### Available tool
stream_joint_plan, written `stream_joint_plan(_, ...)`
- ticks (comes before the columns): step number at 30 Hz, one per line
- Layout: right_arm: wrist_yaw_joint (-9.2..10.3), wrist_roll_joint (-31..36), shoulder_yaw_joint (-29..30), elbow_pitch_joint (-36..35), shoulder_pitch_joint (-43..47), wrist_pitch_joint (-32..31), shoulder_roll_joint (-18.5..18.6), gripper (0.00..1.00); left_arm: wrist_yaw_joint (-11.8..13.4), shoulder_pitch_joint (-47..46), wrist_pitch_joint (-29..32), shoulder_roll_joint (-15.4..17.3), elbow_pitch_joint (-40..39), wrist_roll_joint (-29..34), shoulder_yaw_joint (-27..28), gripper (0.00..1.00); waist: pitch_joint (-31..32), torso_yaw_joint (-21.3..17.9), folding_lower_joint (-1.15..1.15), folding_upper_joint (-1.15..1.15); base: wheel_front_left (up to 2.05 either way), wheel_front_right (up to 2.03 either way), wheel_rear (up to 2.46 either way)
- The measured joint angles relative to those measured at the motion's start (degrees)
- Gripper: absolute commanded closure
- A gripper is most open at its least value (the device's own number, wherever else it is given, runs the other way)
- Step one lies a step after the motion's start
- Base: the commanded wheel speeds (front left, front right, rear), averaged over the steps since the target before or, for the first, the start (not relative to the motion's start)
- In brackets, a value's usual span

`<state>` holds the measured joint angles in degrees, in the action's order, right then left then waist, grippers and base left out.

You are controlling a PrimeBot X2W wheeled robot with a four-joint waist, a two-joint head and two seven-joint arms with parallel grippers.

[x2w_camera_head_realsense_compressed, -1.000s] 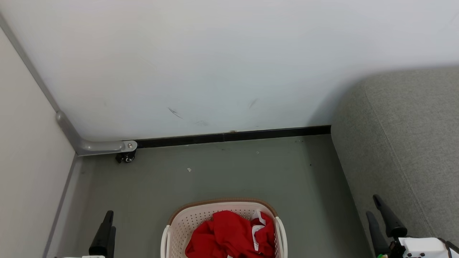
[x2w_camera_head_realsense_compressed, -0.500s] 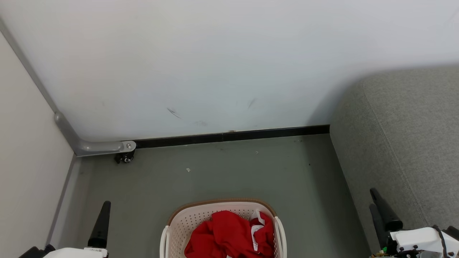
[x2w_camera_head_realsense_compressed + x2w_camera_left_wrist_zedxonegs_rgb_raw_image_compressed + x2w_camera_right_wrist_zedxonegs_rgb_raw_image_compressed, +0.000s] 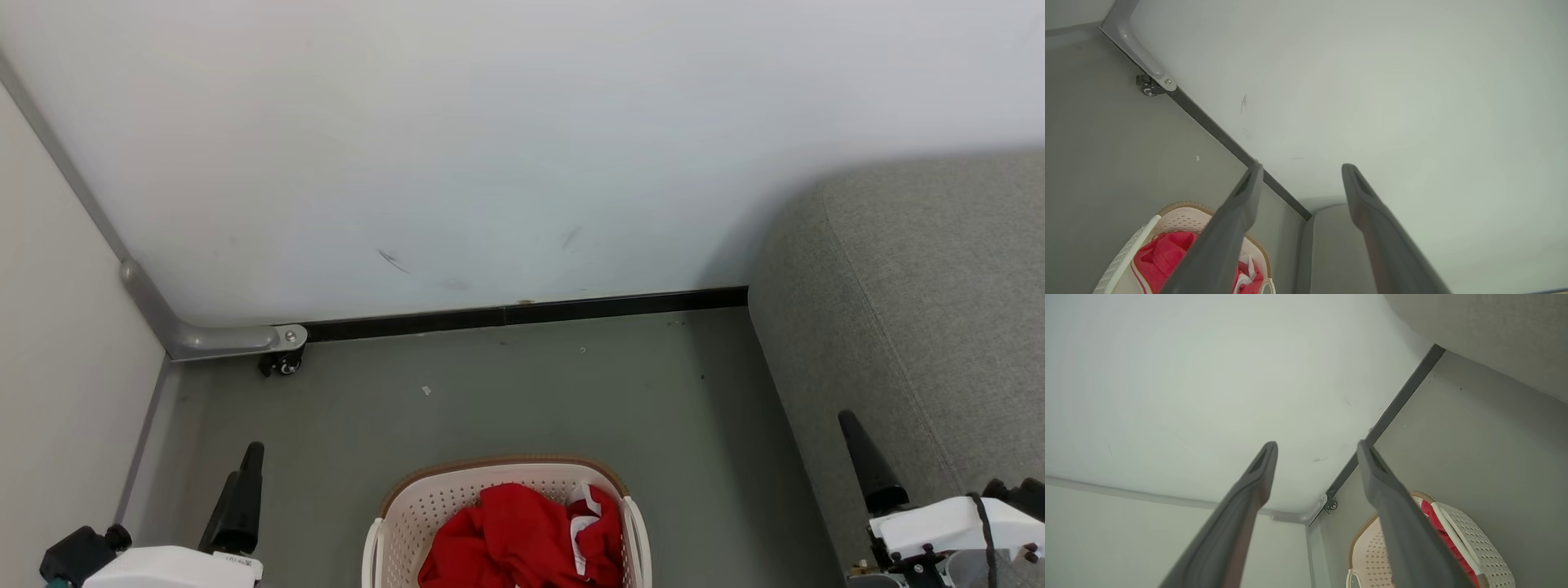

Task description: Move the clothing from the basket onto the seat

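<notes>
First pick-up is pending; left gripper (image 3: 1300,167) and right gripper (image 3: 1314,445) are open, empty; next, reach down to the red fabric clothing (image 3: 506,539) in the cream perforated plastic basket (image 3: 408,510).

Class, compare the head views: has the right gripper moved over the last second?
Yes. The right gripper has risen up the head view, forward along the seat, closer to the black skirting strip, which barely shifted.
</notes>
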<state>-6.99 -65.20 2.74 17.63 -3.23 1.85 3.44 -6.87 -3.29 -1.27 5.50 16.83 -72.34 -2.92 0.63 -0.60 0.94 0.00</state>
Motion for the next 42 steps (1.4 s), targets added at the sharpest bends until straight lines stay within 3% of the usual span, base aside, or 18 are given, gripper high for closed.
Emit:
stream_joint_plan(9, -0.02, 9.4, -0.7, -1.1, -0.8, 1.8, -0.2, 0.0, 0.0, -1.1, -1.9, 0.1, -1.8, 9.1, 0.4, 0.0, 0.2, -0.1, 0.05, 0.0, 0.0, 0.0, 0.0)
stream_joint_plan(26, -0.04, 25.3, -0.8, -2.8, -0.8, 5.2, -1.0, 0.0, -0.1, -1.1, -5.5, 0.1, -5.3, 25.0, -0.8, 0.0, -0.6, -0.3, -0.73, 0.0, 0.0, 0.0, 0.0)
stream_joint_plan(42, -0.07, 38.9, -1.4, -4.2, -2.1, 8.0, -1.1, 0.0, -0.2, -1.2, -8.5, 0.1, -7.9, 37.3, -1.6, 0.0, -1.7, -0.6, -0.88, 0.0, 0.0, 0.0, 0.0)
